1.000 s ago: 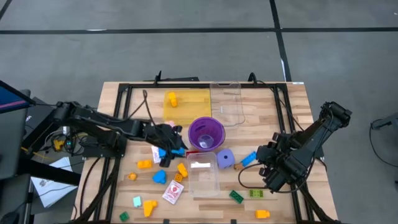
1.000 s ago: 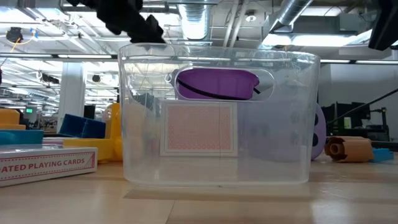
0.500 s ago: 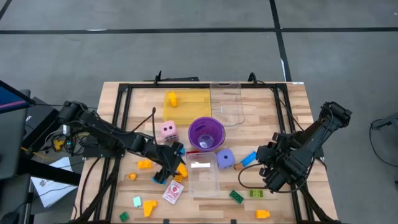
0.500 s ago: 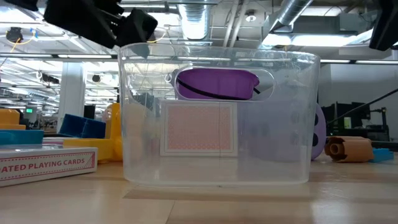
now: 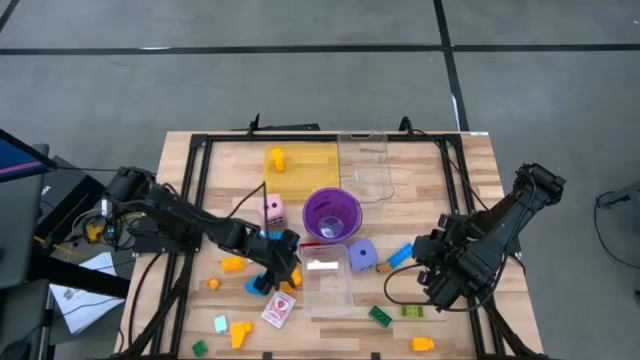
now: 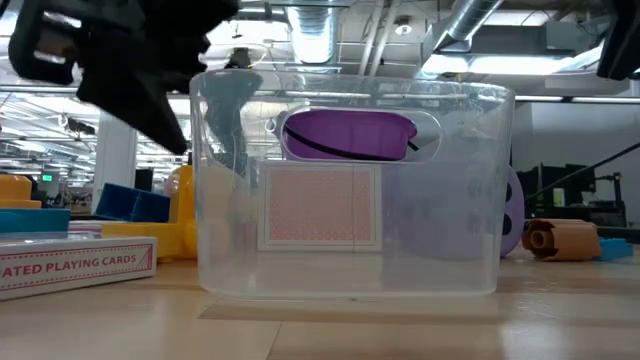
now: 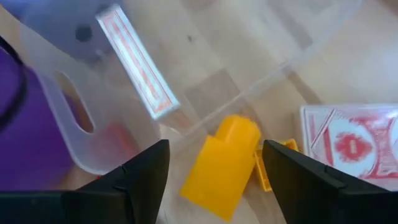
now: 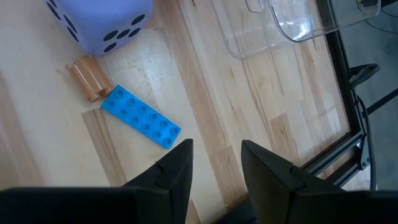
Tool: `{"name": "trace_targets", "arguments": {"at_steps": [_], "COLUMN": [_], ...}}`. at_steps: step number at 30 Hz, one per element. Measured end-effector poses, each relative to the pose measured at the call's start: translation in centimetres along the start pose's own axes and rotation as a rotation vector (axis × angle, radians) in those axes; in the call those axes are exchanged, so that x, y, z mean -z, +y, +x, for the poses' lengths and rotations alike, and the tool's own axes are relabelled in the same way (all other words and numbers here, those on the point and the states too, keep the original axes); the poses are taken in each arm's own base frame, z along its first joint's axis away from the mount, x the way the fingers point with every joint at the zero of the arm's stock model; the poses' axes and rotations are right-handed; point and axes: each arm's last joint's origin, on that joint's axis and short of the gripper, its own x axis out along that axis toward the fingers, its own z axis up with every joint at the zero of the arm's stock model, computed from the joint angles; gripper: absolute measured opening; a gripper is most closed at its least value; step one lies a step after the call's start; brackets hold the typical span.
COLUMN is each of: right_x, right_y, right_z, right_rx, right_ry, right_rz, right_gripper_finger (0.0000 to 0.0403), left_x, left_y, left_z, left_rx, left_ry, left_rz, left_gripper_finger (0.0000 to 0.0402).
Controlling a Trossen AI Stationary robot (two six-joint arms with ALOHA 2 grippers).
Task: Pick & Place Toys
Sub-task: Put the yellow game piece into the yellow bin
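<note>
My left gripper is open and hangs low beside the clear tray's left wall. Its fingers stand on either side of a yellow-orange brick that lies flat on the table, and they touch nothing. A white-red card stands on edge inside that tray. The pink die sits left of the purple cup. My right gripper hovers open over bare wood at the right. Beyond it lie a blue brick and the purple die.
A card box lies near the yellow-orange brick. Loose bricks are scattered along the near left and near right. A yellow tray and a second clear tray stand at the far side. A black frame rims the table.
My left gripper has moved down and toward the table's near edge, away from the pink die and the purple cup, and now stands over the yellow-orange brick beside the clear tray. The pink die, hidden under it a second ago, now shows next to the cup.
</note>
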Motion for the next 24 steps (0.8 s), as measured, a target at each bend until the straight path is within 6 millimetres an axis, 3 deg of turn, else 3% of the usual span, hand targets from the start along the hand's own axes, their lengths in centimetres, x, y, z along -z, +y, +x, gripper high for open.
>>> {"name": "trace_targets", "arguments": {"at_steps": [5, 24], "right_x": [0.02, 0.02], "right_y": [-0.01, 0.0], "right_z": [0.0, 0.0], "right_rx": [-0.001, -0.004], "right_ry": [0.008, 0.01], "right_rz": [-0.001, 0.0], "right_gripper_finger": [0.0129, 0.0129], "left_x": [0.31, 0.76], "left_y": [-0.1, -0.24], "left_z": [0.79, 0.78], "left_rx": [0.004, 0.028], "left_ry": [0.027, 0.071], "left_rz": [0.001, -0.009], "left_gripper_finger": [0.0255, 0.0255]}}
